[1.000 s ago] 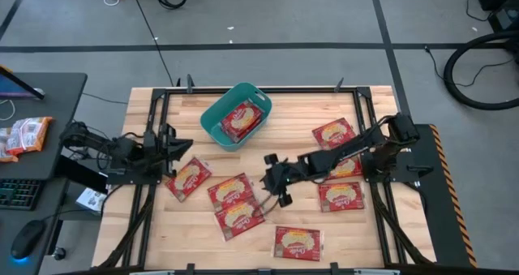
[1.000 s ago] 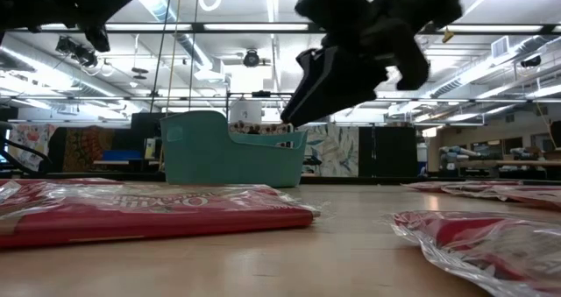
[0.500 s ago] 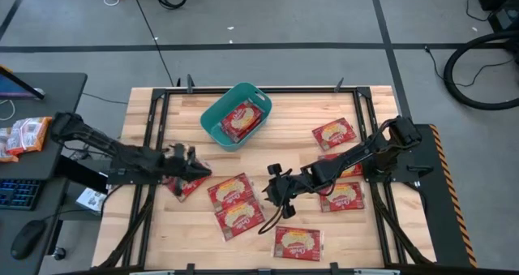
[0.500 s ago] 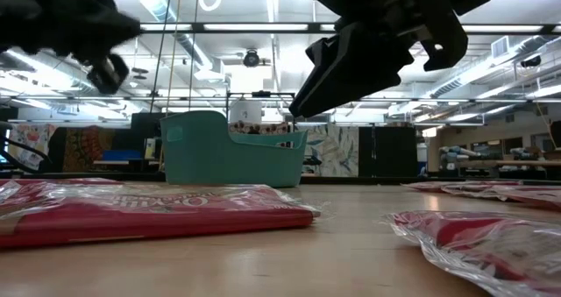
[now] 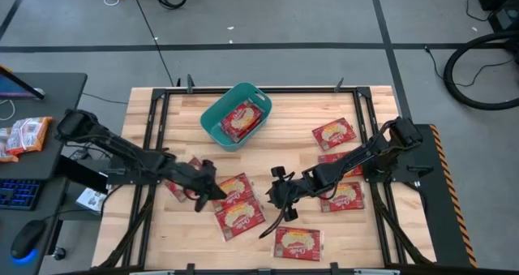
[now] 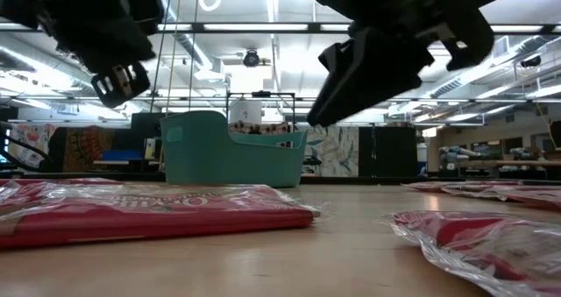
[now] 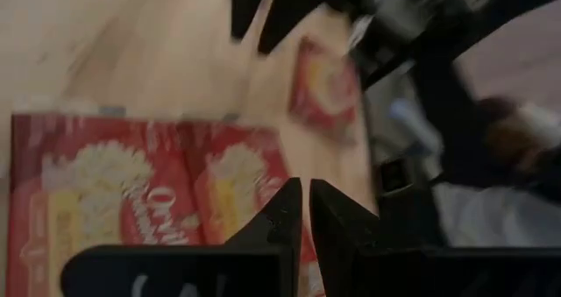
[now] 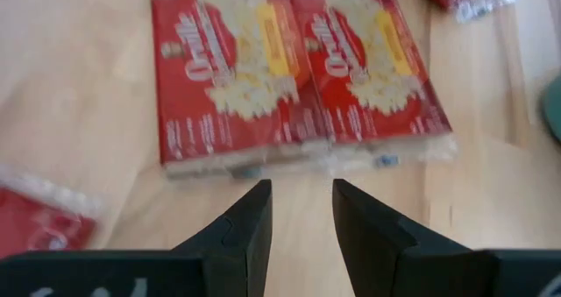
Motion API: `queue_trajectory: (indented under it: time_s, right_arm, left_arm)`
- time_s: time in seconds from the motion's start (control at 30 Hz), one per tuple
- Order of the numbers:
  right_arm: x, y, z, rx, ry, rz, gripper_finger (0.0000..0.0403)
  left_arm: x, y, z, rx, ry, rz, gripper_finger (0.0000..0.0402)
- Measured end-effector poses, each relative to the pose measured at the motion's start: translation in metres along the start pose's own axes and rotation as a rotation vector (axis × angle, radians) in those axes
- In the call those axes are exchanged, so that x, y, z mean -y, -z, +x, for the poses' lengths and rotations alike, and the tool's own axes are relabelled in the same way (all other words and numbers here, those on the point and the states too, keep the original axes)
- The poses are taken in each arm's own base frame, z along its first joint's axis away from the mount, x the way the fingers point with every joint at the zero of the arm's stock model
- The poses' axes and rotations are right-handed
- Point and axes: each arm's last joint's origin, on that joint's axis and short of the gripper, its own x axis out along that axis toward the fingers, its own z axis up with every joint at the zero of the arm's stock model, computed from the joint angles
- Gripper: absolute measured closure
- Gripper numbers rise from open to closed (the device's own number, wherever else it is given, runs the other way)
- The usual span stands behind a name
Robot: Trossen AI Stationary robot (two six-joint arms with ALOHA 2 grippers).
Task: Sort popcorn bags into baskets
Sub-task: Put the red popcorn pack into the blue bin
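Red popcorn bags (image 5: 235,202) lie mid-worktop, one more inside the teal basket (image 5: 235,115) at twelve o'clock. Left gripper (image 5: 212,191), fingers pressed together, hovers at their nine o'clock; right gripper (image 5: 280,202), spread, at three o'clock.

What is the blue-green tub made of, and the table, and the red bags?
The tub looks like smooth moulded plastic: one even teal colour, rounded corners. The table looks like pale wood, with plank lines and grain. The bags seem wrapped in clear, shiny film that crinkles at the edges; what's underneath, I can't tell.
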Motion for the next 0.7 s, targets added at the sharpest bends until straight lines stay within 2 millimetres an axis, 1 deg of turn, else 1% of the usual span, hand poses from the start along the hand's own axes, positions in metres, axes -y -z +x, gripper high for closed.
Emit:
queue_trajectory:
  time_s: [0.1,0.23,0.4,0.5,0.6,0.7]
  right_arm:
    - [-0.003,0.004,-0.001,-0.041,0.035,-0.018,0.0276]
    - [-0.005,0.008,-0.002,-0.075,0.059,-0.035,0.0276]
    - [-0.008,0.012,-0.003,-0.118,0.074,-0.033,0.0276]
    - [-0.009,0.017,-0.005,-0.164,0.112,-0.047,0.0276]
    - [-0.010,0.019,-0.005,-0.185,0.125,-0.053,0.0276]
    - [-0.010,0.019,-0.005,-0.188,0.126,-0.040,0.0276]
  left_arm:
    - [0.005,-0.003,0.016,-0.093,-0.081,0.008,0.0370]
    - [0.010,-0.006,0.036,-0.163,-0.109,0.005,0.0370]
    - [0.010,-0.004,0.061,-0.233,-0.135,0.004,0.0370]
    - [0.008,-0.001,0.074,-0.290,-0.187,0.026,0.0369]
    - [0.008,-0.001,0.084,-0.360,-0.246,0.054,0.0357]
    - [0.014,-0.006,0.094,-0.393,-0.299,0.094,0.0333]
